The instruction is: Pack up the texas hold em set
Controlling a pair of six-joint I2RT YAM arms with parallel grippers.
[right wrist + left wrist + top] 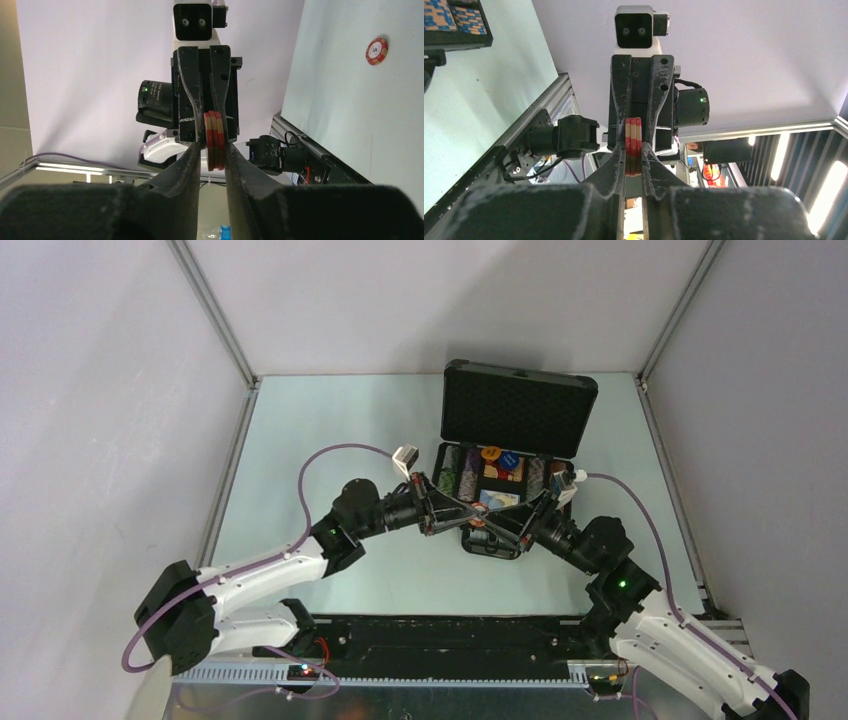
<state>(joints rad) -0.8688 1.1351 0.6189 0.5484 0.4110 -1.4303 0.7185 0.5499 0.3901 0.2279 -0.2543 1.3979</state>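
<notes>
The black case (519, 408) stands open at the back of the table, foam lid upright, with chip rows (458, 472) in its base. Just in front of it my two grippers meet tip to tip. A stack of three small red-white chips (633, 145) is pinched edge-on in my left gripper (633, 151), which is shut on it. My right gripper (214, 150) reaches from the other side, and its jaws stand narrowly open around the same stack (215, 142), with a thin gap on one side. One more red-white chip (376, 51) lies flat on the table.
Orange-and-blue chip rows (455, 19) in the case show at the top left of the left wrist view. Grey walls and metal rails (226, 465) close in the pale green table (300, 440). Purple cables (330, 455) loop above both arms.
</notes>
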